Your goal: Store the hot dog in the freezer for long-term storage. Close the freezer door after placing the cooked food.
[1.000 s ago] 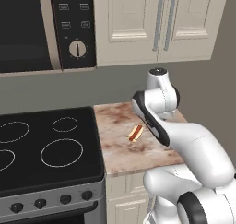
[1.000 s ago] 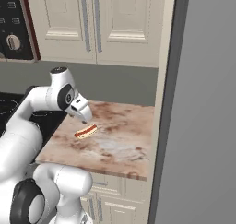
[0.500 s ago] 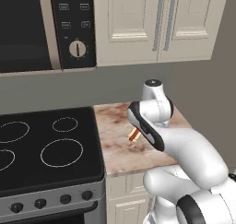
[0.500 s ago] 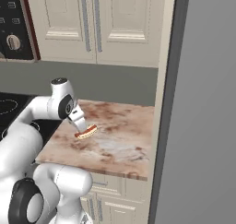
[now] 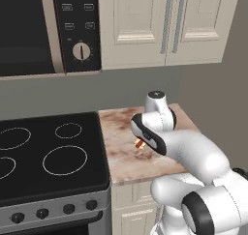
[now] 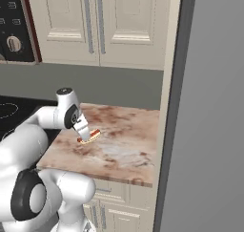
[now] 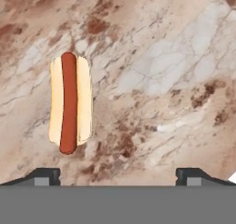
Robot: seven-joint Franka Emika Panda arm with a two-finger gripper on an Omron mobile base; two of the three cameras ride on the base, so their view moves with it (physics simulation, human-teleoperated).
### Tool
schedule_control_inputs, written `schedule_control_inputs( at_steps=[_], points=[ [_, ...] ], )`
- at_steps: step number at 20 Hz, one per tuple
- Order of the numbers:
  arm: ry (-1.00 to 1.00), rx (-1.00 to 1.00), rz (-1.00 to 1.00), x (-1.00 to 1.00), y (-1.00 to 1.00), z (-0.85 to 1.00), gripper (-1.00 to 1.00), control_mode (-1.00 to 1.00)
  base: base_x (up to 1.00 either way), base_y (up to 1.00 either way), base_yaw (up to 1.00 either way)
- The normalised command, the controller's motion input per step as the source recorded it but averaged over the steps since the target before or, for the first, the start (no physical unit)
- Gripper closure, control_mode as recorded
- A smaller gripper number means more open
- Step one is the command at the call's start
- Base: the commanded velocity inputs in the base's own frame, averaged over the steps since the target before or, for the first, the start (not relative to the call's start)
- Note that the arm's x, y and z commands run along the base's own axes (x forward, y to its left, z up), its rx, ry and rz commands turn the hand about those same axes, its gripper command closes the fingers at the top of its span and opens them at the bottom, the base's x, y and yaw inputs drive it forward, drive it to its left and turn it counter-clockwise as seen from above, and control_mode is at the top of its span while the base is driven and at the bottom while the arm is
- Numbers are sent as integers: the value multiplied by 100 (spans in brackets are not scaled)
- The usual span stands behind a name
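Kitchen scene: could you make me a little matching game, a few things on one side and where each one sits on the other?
Things:
1. hot dog
2. stovetop
3. cream cupboards
4. gripper

Places:
A. on the wall above the counter
B. left of the counter
C. lying on the marbled counter
D. poised above the counter, open

Pairs: 1-C, 2-B, 3-A, 4-D
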Motion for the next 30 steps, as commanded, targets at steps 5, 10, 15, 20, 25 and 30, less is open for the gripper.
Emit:
schedule_control_inputs(
  at_steps=[5, 10, 15, 20, 25, 30],
  points=[
    [6, 0, 0, 34, 2, -16, -100, -100, 0, 0, 0],
    [5, 0, 0, 24, 6, -19, -100, -100, 0, 0, 0],
    [0, 0, 0, 26, 12, -21, -100, -100, 0, 0, 0],
    [0, 0, 0, 16, 9, -29, -100, -100, 0, 0, 0],
    [0, 0, 0, 6, 2, -34, -100, -100, 0, 0, 0],
    [0, 0, 0, 1, 0, -32, -100, -100, 0, 0, 0]
  ],
)
